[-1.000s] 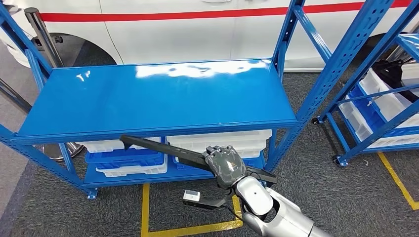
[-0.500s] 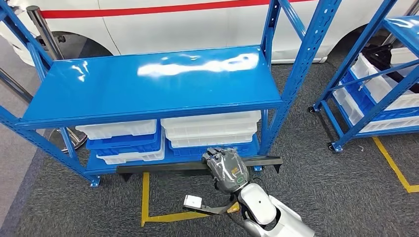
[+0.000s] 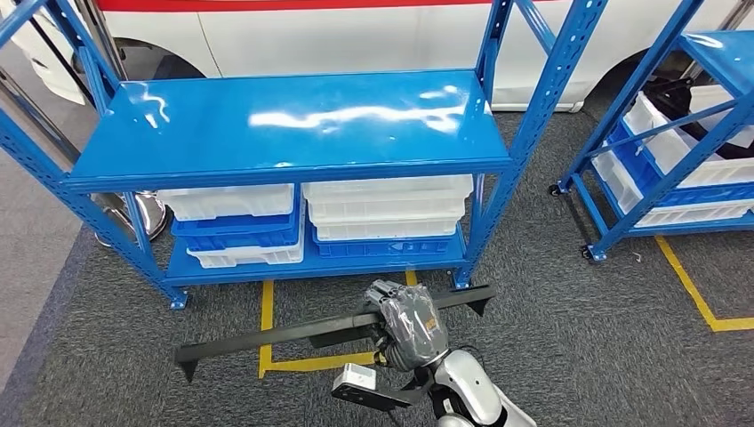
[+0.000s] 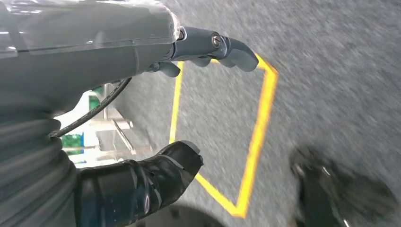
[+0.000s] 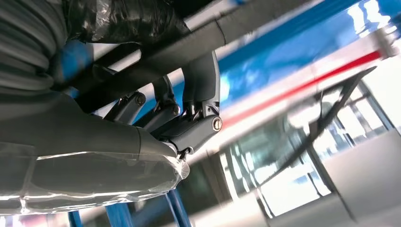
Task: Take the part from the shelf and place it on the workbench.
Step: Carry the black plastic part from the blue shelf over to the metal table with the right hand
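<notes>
Right hand grips the long black part nearer its right end, clear of the blue shelf, low over the carpet and tilted. Left hand hangs over the floor, fingers apart, holding nothing. The bench isn't visible yet. My advice: keep the grip tight, level the bar, and turn slowly so its long ends clear the shelf posts.

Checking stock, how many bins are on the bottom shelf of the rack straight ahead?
About 6: a white bin stacked on a blue bin on another white bin at left, and two white bins above a blue bin at right. More may be nested or hidden behind.
</notes>
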Controlling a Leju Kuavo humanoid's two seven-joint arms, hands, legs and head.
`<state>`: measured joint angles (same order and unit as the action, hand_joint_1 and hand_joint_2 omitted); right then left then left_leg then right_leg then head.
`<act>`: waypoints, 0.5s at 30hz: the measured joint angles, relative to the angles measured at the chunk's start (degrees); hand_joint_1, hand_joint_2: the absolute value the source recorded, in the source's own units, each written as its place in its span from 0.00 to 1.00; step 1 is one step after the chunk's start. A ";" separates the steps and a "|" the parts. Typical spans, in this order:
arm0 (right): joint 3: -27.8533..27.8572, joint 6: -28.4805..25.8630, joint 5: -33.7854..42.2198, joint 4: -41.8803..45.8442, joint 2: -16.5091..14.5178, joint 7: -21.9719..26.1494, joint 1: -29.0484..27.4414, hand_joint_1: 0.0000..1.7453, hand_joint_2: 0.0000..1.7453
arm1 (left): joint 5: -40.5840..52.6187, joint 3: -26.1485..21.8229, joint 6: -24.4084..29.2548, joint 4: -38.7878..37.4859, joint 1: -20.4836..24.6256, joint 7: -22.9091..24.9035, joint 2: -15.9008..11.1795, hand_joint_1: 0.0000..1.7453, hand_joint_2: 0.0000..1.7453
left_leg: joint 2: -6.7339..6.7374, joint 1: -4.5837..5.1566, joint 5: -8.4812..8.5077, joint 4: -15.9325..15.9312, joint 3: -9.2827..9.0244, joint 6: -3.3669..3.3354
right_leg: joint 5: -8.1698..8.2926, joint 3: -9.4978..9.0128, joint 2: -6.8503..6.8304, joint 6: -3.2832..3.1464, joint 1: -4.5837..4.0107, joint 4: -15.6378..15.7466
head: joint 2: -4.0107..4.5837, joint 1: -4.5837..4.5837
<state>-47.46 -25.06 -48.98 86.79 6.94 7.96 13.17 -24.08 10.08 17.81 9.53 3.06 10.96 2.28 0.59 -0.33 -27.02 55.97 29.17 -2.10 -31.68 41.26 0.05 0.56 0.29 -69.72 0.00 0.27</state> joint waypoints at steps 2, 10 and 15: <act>0.21 0.39 2.46 0.44 -0.33 1.06 -0.54 1.00 1.00 | -0.03 0.01 0.03 0.00 -0.16 0.03 -0.04 0.00 1.00 | 0.19 0.12 1.39 0.43 2.18 0.06 | -0.91 0.20 -0.03 0.32 0.27 -5.51 | 0.00 -0.01; 1.80 3.39 11.52 2.08 -1.43 5.04 -2.30 1.00 1.00 | -0.03 0.05 0.15 0.00 -0.30 0.12 -0.01 0.00 1.00 | 0.07 0.02 5.39 2.02 7.24 2.10 | 1.34 -12.96 -0.01 -0.87 -0.28 11.61 | 0.00 -0.02; 4.94 12.74 30.94 3.04 -2.83 10.92 -5.21 1.00 1.00 | 0.25 0.14 0.33 -0.02 -0.51 0.38 0.14 0.00 1.00 | -0.17 -0.44 -4.10 11.00 10.29 3.05 | 4.84 -9.57 -0.58 -2.86 -0.12 12.09 | 0.00 -0.04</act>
<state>-42.53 -12.32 -18.04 89.83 4.11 18.88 7.96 -23.83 10.22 18.14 9.51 2.55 11.33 2.42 0.41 -0.76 -31.11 66.97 39.46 0.94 -26.84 31.69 -0.53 -2.30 0.18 -57.63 0.00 0.23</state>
